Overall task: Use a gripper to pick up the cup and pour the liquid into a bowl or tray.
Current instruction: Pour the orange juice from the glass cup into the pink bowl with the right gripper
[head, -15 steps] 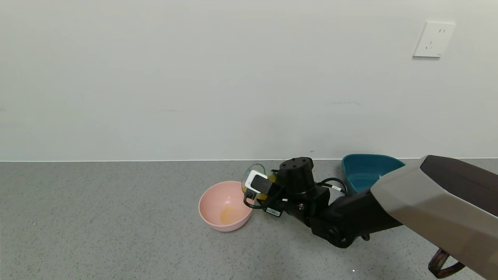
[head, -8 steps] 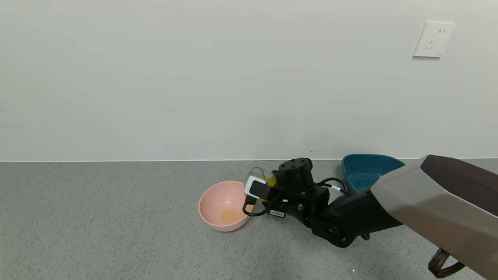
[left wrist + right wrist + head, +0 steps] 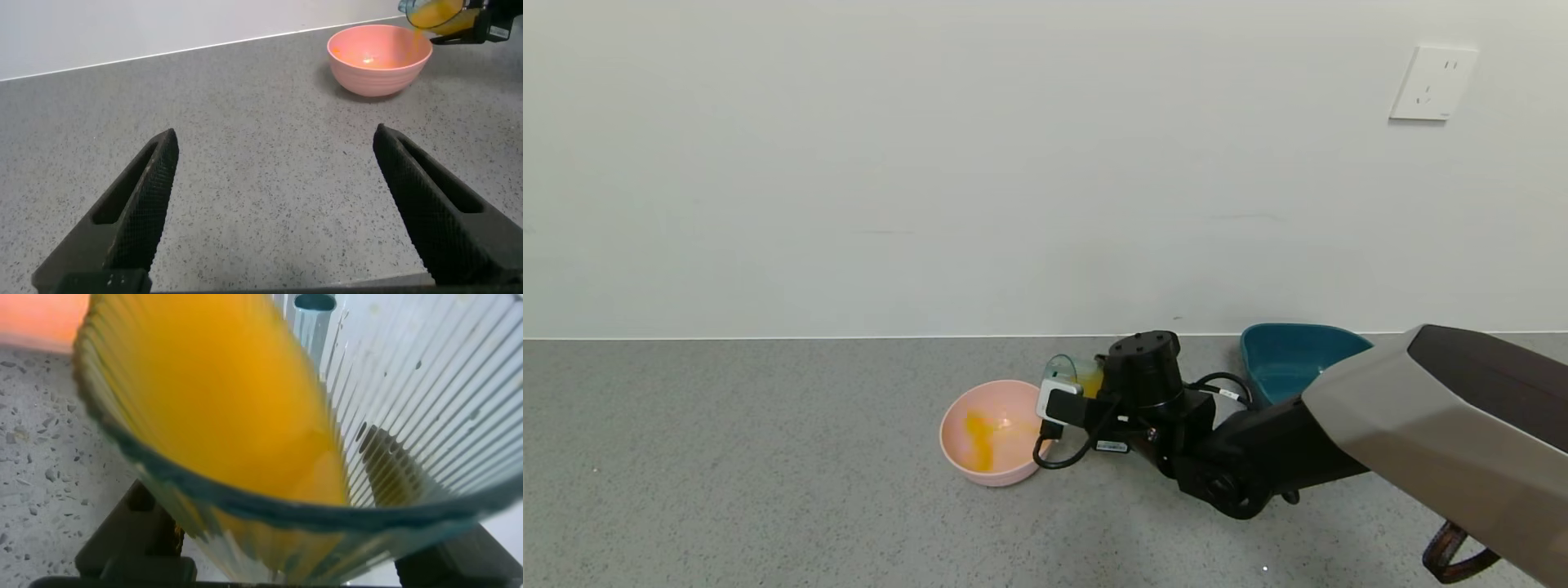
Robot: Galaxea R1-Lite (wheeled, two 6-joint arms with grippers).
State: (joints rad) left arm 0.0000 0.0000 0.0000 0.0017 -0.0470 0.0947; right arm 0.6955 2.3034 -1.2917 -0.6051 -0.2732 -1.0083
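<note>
The right claw (image 3: 1068, 390) stays clenched on the cup (image 3: 1072, 373), tipped at the bowl (image 3: 992, 469) rim – a second ago only a faint puddle lay there, now bright liquid (image 3: 978, 433) streaks inside – pouring is underway; the left claw (image 3: 274, 204) hangs released over the bench (image 3: 768, 490)

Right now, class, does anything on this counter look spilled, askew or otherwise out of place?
Nothing stands out. The cup is tilted, but on purpose: the right gripper holds it over the pink bowl, and the orange liquid lies inside the bowl. No spill shows on the counter. The left gripper idles, jaws open.
</note>
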